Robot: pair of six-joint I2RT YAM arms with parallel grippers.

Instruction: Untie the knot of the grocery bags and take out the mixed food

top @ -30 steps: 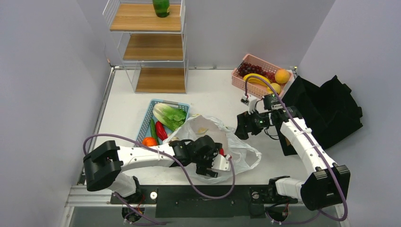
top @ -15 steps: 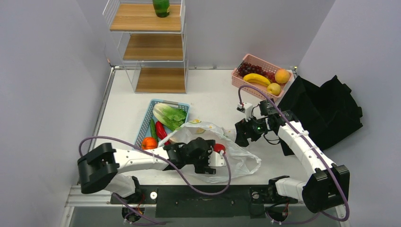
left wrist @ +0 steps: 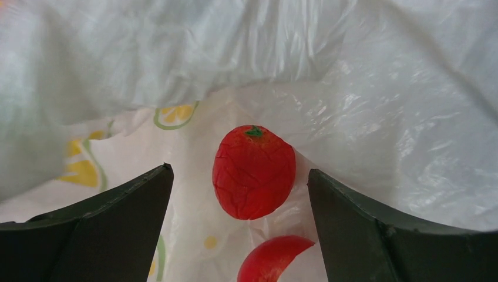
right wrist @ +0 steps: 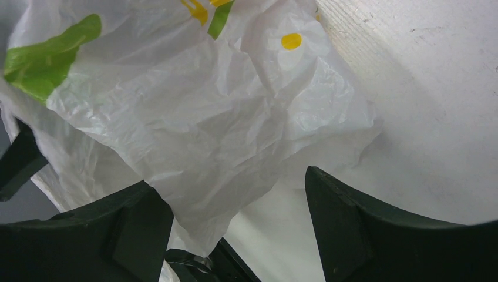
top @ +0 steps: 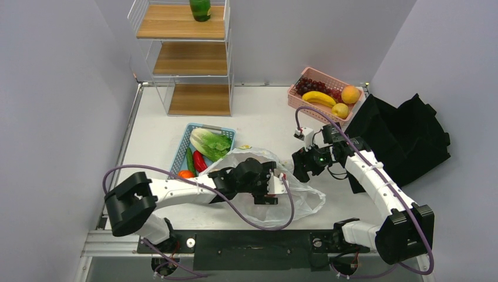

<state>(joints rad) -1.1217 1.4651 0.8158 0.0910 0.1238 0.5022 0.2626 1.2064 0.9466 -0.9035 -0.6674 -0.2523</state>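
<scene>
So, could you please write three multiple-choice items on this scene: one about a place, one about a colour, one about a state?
1. Where does the green bottle stand?
A. top shelf of the rack
B. middle shelf
C. bottom shelf

2. What colour is the basket with the banana?
A. blue
B. pink
C. grey

3. How are the left fingers?
A. shut, nothing between
B. open, red fruit between, untouched
C. shut on the fruit

Answers: 1 A, it stands on the topmost board. 2 B, its rim is pink. 3 B, gaps show on both sides of the fruit.
</scene>
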